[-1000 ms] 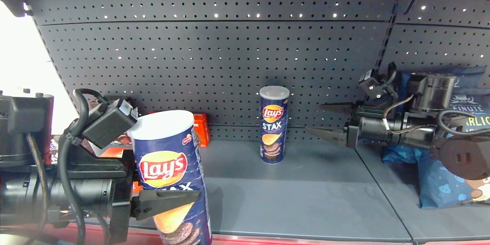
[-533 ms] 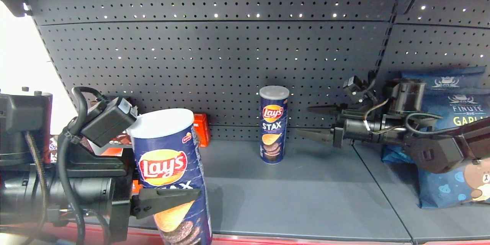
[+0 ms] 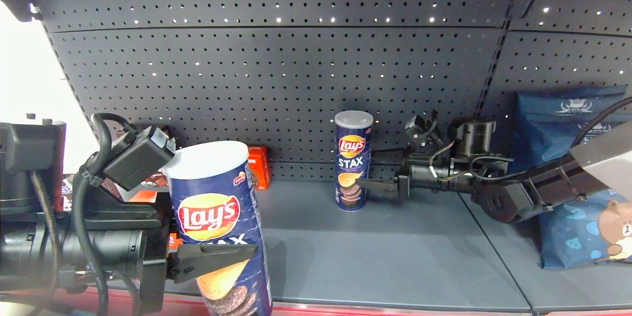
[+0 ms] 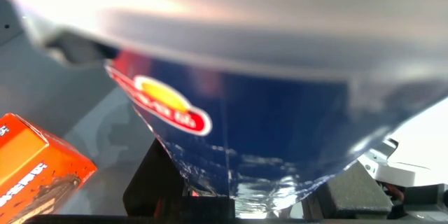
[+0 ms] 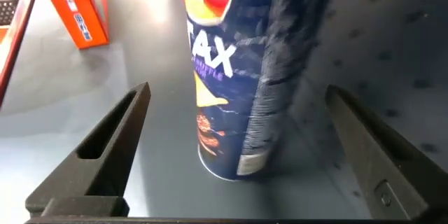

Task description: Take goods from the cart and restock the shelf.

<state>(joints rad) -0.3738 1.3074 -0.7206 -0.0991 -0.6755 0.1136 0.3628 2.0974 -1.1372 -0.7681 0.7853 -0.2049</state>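
Gripping a tall dark-blue chip can with a white lid [image 3: 212,192], the left gripper [image 3: 227,256] has its jaws pinched on the tube's lower half, holding it upright at the front edge of the grey metal shelf [image 3: 395,256]; it seems not yet placed. Further right, a second blue can with a clear lid [image 3: 352,163] stands at the back by the pegboard. The right gripper [image 3: 369,167] has its jaws spread either side of this can, apparently not touching. One can looks shelved, one remains.
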